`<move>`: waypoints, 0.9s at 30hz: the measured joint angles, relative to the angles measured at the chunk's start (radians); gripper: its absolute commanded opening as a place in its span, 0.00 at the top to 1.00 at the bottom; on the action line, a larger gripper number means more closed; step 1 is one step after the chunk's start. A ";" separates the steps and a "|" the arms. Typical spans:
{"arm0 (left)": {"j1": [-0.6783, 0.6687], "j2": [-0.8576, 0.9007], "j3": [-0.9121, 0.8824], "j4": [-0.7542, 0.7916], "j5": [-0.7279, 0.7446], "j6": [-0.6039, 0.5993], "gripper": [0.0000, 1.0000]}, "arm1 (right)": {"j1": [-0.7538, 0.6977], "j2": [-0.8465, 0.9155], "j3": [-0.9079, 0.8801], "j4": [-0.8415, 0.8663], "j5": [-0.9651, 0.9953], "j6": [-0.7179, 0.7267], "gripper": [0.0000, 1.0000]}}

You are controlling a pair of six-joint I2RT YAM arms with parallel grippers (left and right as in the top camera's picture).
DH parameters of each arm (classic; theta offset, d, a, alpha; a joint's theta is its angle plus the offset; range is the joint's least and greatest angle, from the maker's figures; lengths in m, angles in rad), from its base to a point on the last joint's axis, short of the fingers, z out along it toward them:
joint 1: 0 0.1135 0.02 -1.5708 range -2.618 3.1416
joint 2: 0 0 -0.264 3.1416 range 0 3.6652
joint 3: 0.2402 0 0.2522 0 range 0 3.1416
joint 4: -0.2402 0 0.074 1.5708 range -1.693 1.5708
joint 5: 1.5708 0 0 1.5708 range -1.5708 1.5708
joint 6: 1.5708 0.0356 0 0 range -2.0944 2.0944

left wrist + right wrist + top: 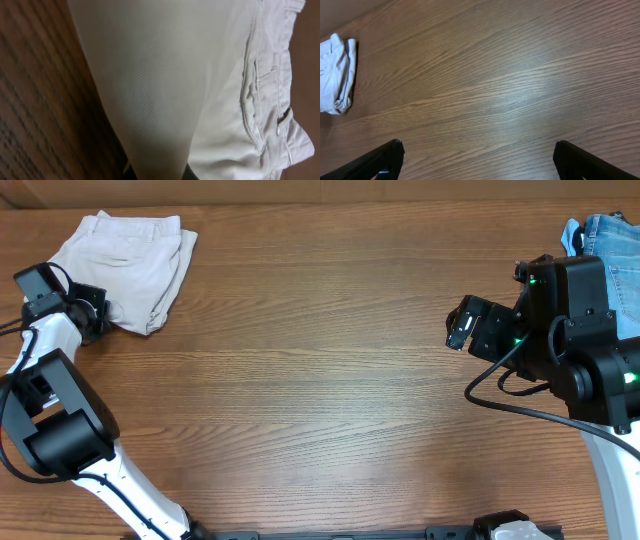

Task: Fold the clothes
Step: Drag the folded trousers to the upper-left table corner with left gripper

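Note:
The beige shorts (125,260) lie folded at the far left of the wooden table, waistband toward the back. My left gripper (98,316) is at their near left edge and is shut on a fold of the cloth. In the left wrist view the shorts (165,75) run as a taut fold down into the jaws (157,175), with the pocket and seams to the right. My right gripper (458,328) is open and empty above bare table at the right. Its fingers (477,152) are spread wide. The shorts also show far off in the right wrist view (336,75).
Blue denim jeans (612,250) lie at the far right back corner, partly hidden behind my right arm. Bare wooden table (320,380) stretches between the two arms.

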 measured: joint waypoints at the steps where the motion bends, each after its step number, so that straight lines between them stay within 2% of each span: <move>1: 0.000 0.000 0.000 0.000 -0.016 -0.031 0.96 | 0.000 0.000 0.000 0.000 0.000 -0.001 0.00; 9: -0.007 0.001 -0.005 0.086 -0.066 -0.102 0.95 | 0.000 0.019 0.000 0.000 0.000 0.000 0.00; 24: -0.031 0.095 -0.005 0.263 -0.079 -0.147 0.94 | 0.000 0.071 -0.001 -0.025 -0.012 0.000 0.00; 26: -0.033 0.104 -0.005 0.279 -0.074 -0.153 0.90 | 0.000 0.071 -0.001 -0.025 -0.012 0.000 0.00; 27: -0.033 0.106 -0.005 0.282 -0.074 -0.154 0.82 | 0.000 0.071 -0.001 -0.025 -0.013 0.000 0.00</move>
